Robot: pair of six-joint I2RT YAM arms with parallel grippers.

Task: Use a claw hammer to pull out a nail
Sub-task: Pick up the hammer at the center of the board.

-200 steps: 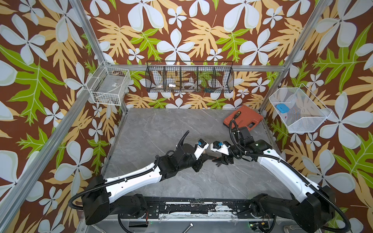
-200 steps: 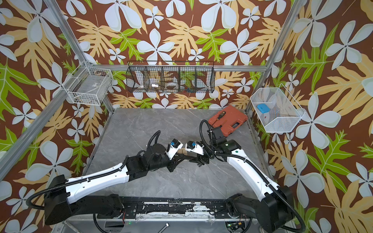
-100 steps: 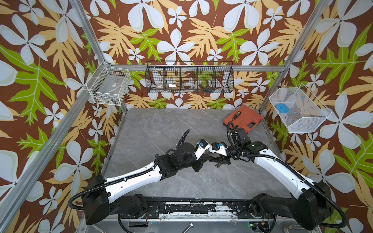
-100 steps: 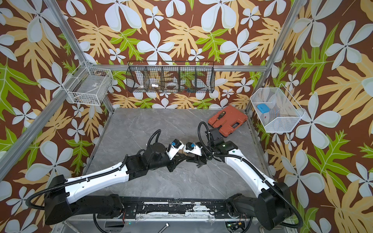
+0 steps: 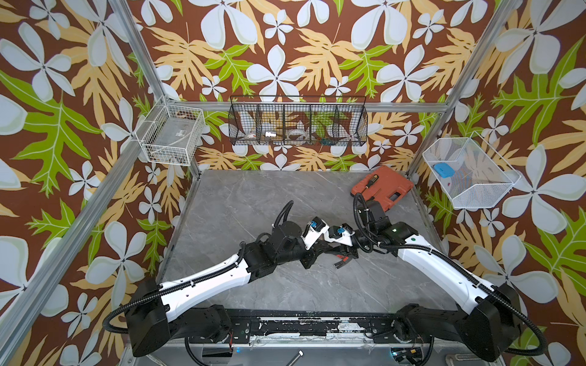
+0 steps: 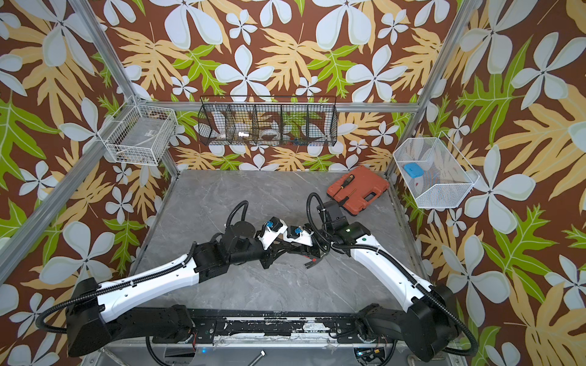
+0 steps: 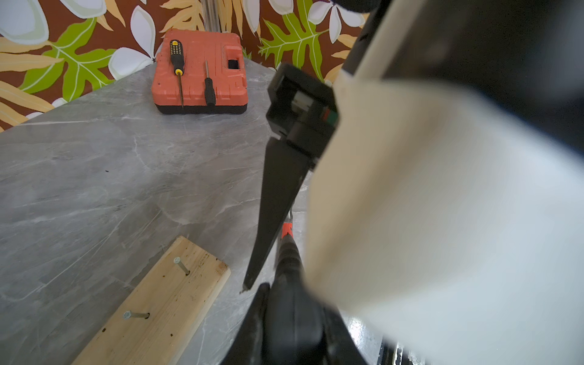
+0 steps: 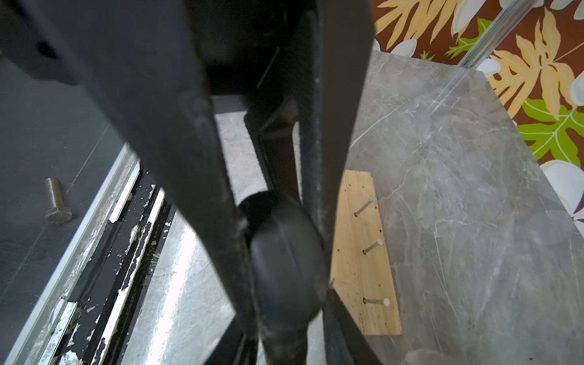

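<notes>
Both claws met over the middle of the tabletop, and both had hold of the claw hammer. My left claw was clamped on the black rubber of the handle. The right claw had its fingers pressed to either side of the same grip, just beyond the left one. The orange shaft ran on under the right wrist, and I could not make out the head in either wrist view.

What worried me was the handover. Two claws sat almost touching on a short stretch of rubber, so any twist by one arm would fight the other and could lever the handle out of a grip. If the left let go before the right had truly bitten, I judged the heavy head would swing down. The hammer would then roll in the fingers or drop onto the tabletop.

The plank lay just beside the hammer, with three nails standing proud of it. Nothing pinned it. Prying against a loose board could tip or drag it rather than draw a nail. The right wrist also blocked much of my left camera, so I would be setting the fork half blind.
</notes>
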